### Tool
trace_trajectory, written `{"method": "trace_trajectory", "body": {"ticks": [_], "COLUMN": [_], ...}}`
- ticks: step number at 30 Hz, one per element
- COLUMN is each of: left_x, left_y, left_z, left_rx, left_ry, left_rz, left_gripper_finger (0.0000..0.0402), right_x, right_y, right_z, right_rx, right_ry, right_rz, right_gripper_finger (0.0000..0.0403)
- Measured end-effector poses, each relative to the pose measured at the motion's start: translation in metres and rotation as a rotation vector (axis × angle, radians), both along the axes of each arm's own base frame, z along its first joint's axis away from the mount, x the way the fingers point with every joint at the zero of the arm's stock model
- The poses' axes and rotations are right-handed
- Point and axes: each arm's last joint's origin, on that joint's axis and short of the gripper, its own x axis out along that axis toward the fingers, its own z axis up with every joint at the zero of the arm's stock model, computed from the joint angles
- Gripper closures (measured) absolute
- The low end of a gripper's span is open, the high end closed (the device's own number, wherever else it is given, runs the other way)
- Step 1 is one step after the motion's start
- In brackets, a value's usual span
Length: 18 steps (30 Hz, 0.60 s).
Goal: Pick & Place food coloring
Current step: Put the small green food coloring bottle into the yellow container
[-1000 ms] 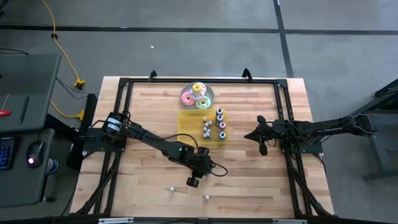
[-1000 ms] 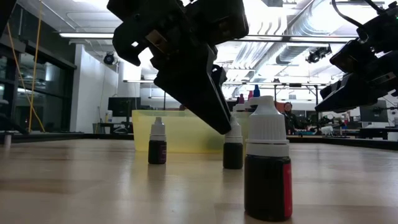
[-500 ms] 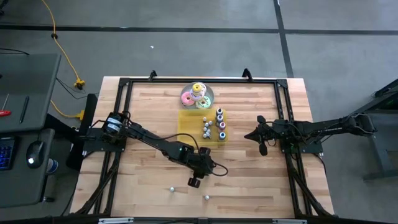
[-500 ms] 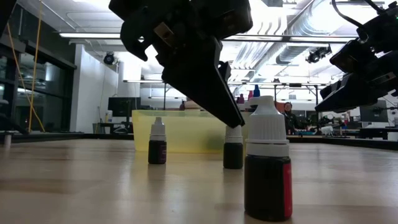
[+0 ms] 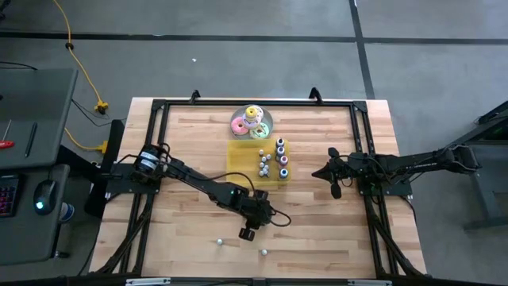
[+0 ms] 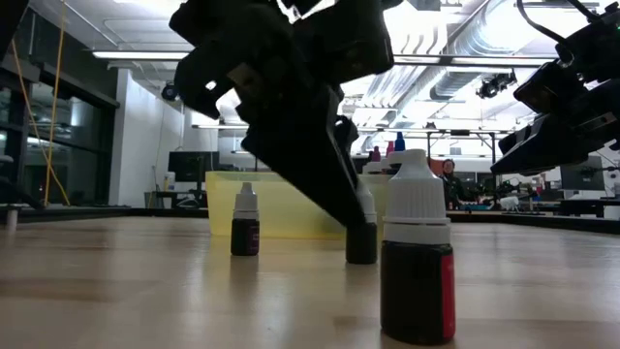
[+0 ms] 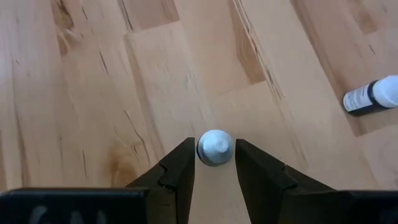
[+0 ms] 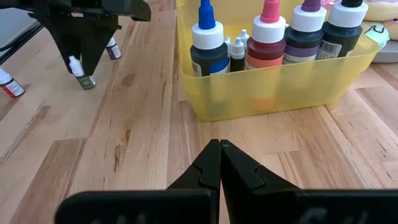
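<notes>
- Left claw sat low on the bench, below the centre of the high view, its two fingers pressed against the white cap of a small food coloring bottle, so it was clamped on that bottle.
- Seen from the low view, the gripped bottle stood upright with its base apparently at the wood; whether it was touching I could not tell. Holding it by the cap probably kept it vertical.
- Two other loose bottles stood on the bench nearby: one at left of the low view, one nearest the camera.
- Further up the high view, the yellow tray held more bottles standing upright, likely the destination.
- Behind the tray sat the plate of ring toys.
- Right claw waited at right of the high view, fingers together and holding nothing, pointed toward the tray.
</notes>
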Motion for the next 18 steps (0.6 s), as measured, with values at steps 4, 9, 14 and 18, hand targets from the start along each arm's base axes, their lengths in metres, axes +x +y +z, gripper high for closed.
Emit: {"method": "trace_trajectory", "body": {"ticks": [4,9,14,18], "left_x": [0.0008,0.0017,0.0017,0.0015], "left_y": [-0.0003,-0.0006,-0.0006,-0.0008], "left_z": [0.0000,0.0025,0.0029,0.0029], "left_rx": [-0.004,-0.010,-0.010,-0.016], "left_ry": [-0.008,-0.027,-0.027,-0.024], "left_rz": [0.001,0.001,0.001,-0.004], "left_gripper_finger": [0.0291,0.0291,0.0291,0.0291], "right_x": [0.0000,0.0001,0.0000,0.0001], "right_y": [0.0000,0.0000,0.0000,0.0000], "right_z": [0.0000,0.0002,0.0001,0.0001], "right_rx": [0.000,0.000,0.000,0.000], "right_ry": [0.000,-0.002,-0.001,-0.002], "right_rz": [0.000,0.000,0.000,0.000], "right_gripper_finger": [0.0402,0.0402,0.0402,0.0402]}}
